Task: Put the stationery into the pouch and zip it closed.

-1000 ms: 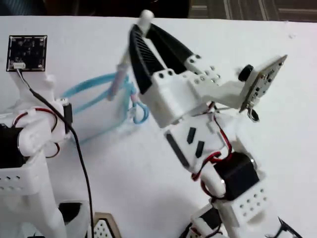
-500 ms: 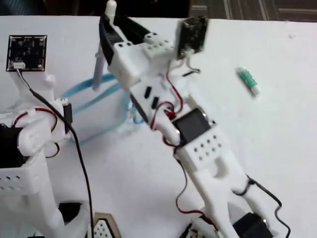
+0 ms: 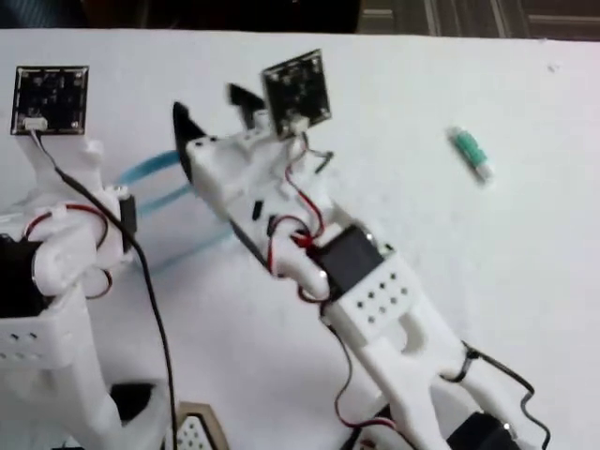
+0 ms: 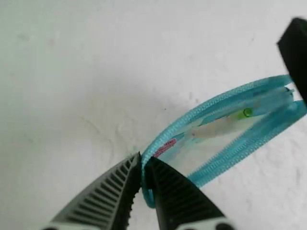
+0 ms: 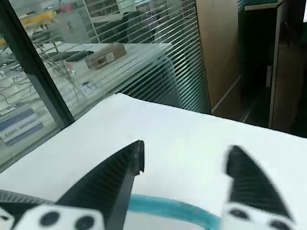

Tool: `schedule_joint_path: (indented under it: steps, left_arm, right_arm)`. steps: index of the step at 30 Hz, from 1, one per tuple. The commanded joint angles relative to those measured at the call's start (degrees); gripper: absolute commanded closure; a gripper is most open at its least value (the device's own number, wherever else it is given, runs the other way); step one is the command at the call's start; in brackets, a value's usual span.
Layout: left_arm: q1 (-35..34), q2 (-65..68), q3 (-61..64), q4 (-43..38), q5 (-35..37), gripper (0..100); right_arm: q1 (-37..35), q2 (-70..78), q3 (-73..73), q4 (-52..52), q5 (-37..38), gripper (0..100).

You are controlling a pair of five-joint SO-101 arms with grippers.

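A clear pouch with a turquoise zipper edge (image 3: 150, 167) lies open on the white table between the two arms. My left gripper (image 4: 142, 160) is shut on the end of the pouch's zipper band (image 4: 216, 103). Inside the pouch (image 4: 225, 125) lie a pale pen with a green tip and a small pink item. Directly over the pouch mouth hangs my right gripper (image 3: 214, 117), open with nothing between its black fingers; its own wrist view has the gripper (image 5: 187, 153) above the turquoise edge (image 5: 168, 206). A small green stationery piece (image 3: 469, 155) lies on the table far to the right.
The left arm's body (image 3: 56, 253) stands at the table's left, with a black square board (image 3: 52, 98) above it. The right arm (image 3: 375, 300) stretches diagonally from the bottom right. One black finger of the right gripper (image 4: 295, 48) shows at the left wrist view's edge.
The right arm swung left over the pouch with a white pen in its fingers, then lowered and opened. The pen is no longer in its grip.
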Motion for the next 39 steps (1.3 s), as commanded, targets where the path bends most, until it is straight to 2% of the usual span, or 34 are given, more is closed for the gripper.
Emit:
schedule_joint_path:
  steps: [1, 6, 10, 16, 21, 25, 32, 39]
  left_arm:
    - [-0.4, -0.13, -0.97, -0.09, -0.35, 98]
    - [-0.4, -0.13, -0.97, -0.18, -0.35, 98]
    - [-0.4, -0.13, -0.97, -0.09, -0.35, 98]
    - [-0.4, -0.13, -0.97, -0.18, -0.35, 98]
    - [-0.4, -0.13, -0.97, -0.18, -0.26, 98]
    - [-0.4, -0.04, -0.97, -0.18, -0.26, 98]
    - [-0.4, -0.04, -0.97, -0.18, -0.26, 98]
    - [-0.4, -0.04, -0.97, -0.26, -0.18, 98]
  right_arm:
    - [0.22, -3.74, -1.93, 0.48, 0.53, 61.1]
    - [5.32, -4.0, -5.36, 0.22, 0.53, 69.8]
    - [17.27, -2.51, -6.42, 0.92, 2.73, 72.7]
    - [38.73, 12.0, -10.9, 12.18, 19.96, 72.7]
    - [50.07, 29.76, -24.18, 23.43, 36.04, 72.7]
    - [54.37, 45.41, -40.7, 32.84, 45.54, 72.7]
    - [57.01, 76.18, -73.76, 44.44, 53.36, 72.7]
    - [56.57, 102.02, -96.79, 46.81, 54.42, 72.8]
